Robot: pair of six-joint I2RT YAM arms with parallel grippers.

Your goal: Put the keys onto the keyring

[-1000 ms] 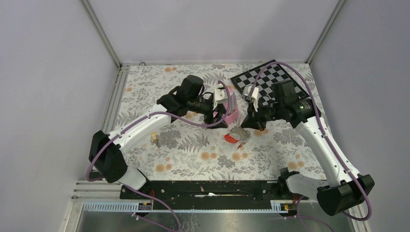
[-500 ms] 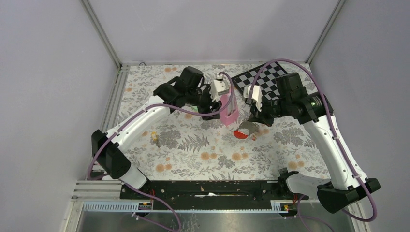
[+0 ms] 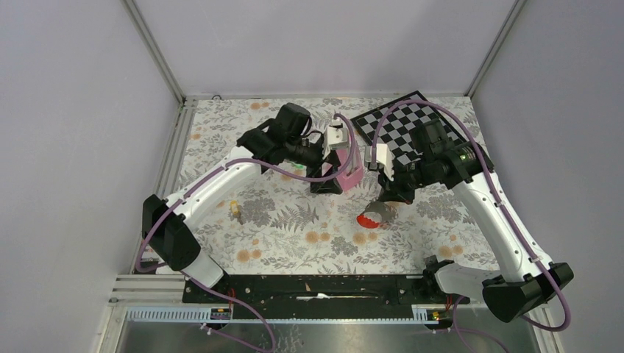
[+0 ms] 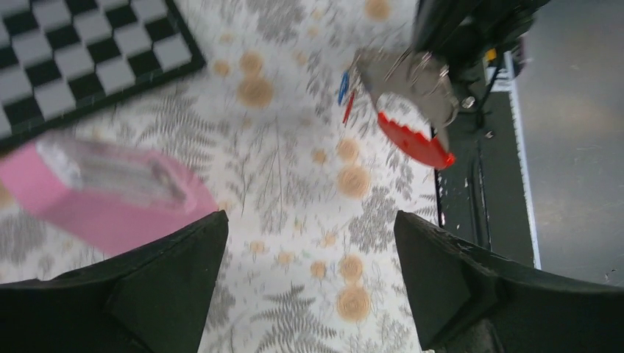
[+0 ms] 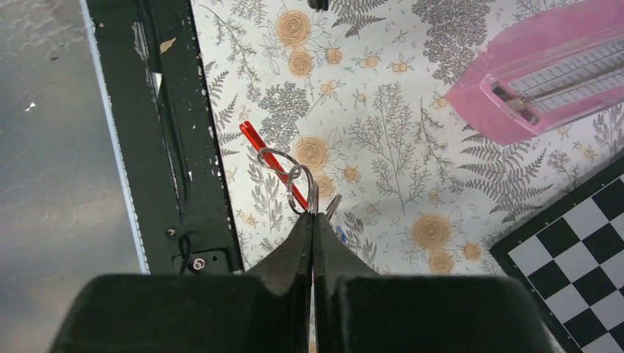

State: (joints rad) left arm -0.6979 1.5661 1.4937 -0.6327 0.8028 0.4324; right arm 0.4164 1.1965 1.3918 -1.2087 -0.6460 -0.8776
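The right end effector (image 5: 314, 217), fingers together, pinches the keyring (image 4: 412, 110) over the middle of the worktop (image 3: 294, 235). The keyring's grey side is blurred, and it hangs clear of the worktop. The left end effector (image 4: 309, 220) gapes empty.

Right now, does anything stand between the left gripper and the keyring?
Nothing visible does. In the left wrist view only bare tablecloth lies between the open left gripper and the keyring, which the shut right gripper holds. The metronome lies off to the side, not on that line.
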